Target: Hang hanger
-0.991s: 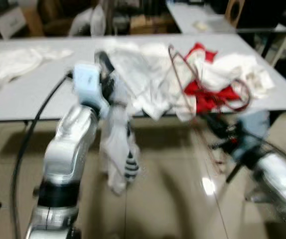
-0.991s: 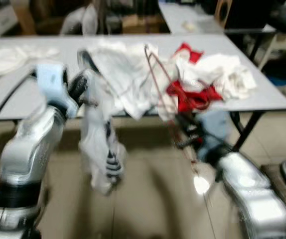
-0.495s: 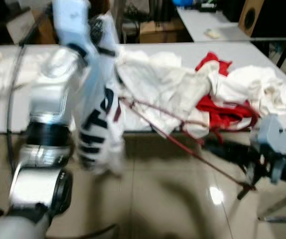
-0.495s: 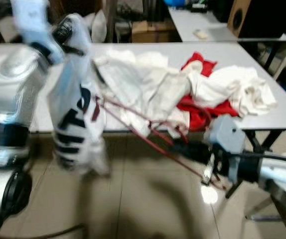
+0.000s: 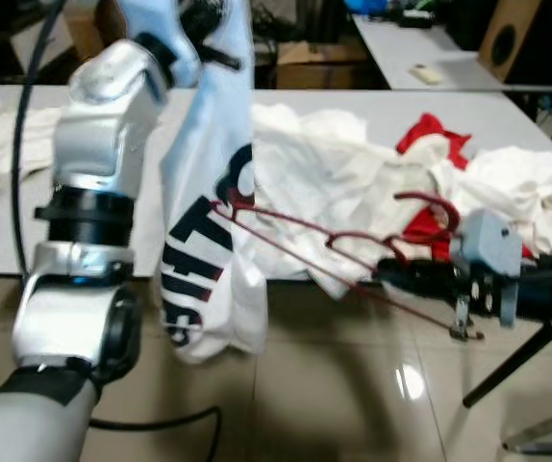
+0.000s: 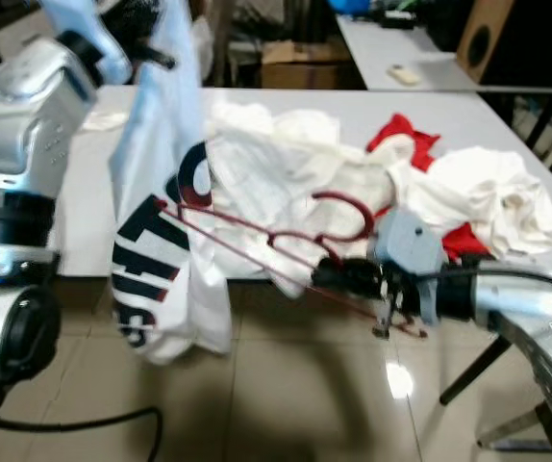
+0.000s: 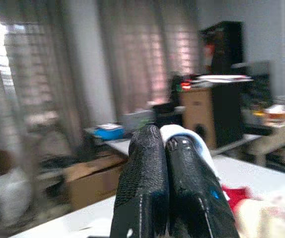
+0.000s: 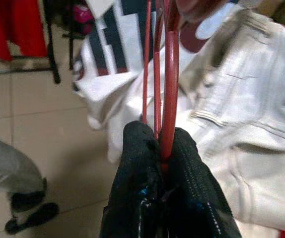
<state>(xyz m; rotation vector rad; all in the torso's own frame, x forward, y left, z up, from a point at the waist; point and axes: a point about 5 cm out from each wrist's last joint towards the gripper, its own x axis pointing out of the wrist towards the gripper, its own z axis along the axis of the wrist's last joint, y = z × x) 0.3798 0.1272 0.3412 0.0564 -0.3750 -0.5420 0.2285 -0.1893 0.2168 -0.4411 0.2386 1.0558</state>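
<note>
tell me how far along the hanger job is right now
Done: both pieces are picked up. The left gripper is shut on the white shirt, held up high in front of the table. The right gripper is shut on the red hanger.

In hand: the hanger's far end is at the shirt.

Left: whether the hanger is inside the shirt cannot be told, and hanging it up remains.

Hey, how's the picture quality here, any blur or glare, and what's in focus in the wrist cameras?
Eye views: slight motion blur, shirt and hanger readable, lamp glare on the floor. Left wrist view: fingers sharp, room behind soft, window overexposed. Right wrist view: fingers and hanger wire fairly sharp, cloth behind a bit soft.
</note>
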